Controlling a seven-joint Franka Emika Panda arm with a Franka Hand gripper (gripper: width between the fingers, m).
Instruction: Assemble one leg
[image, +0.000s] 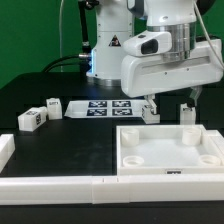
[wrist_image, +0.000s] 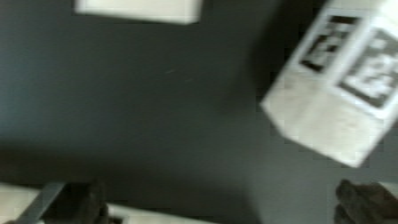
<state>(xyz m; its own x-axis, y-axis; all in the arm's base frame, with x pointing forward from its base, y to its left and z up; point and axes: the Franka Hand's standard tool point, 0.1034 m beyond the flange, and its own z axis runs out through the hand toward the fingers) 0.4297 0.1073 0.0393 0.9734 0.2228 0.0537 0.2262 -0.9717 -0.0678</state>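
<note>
Claw (image: 169, 104) spread, empty, above desk (image: 75, 138); leg (image: 30, 119) at nine o'clock: likely light, rigid, slick; best pinched across flat sides

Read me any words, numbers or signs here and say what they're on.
No words or numbers can be read.
Warning triangle, symbol too small to read: on the arm.
Black-and-white square tags, patterns not text: on the marker board and a leg.

Four alike, chunky and white.
First leg (image: 30, 119) and second leg (image: 50, 107) at nine o'clock, markers showing; third leg (image: 152, 113) and fourth leg (image: 187, 110) at three o'clock.
</note>
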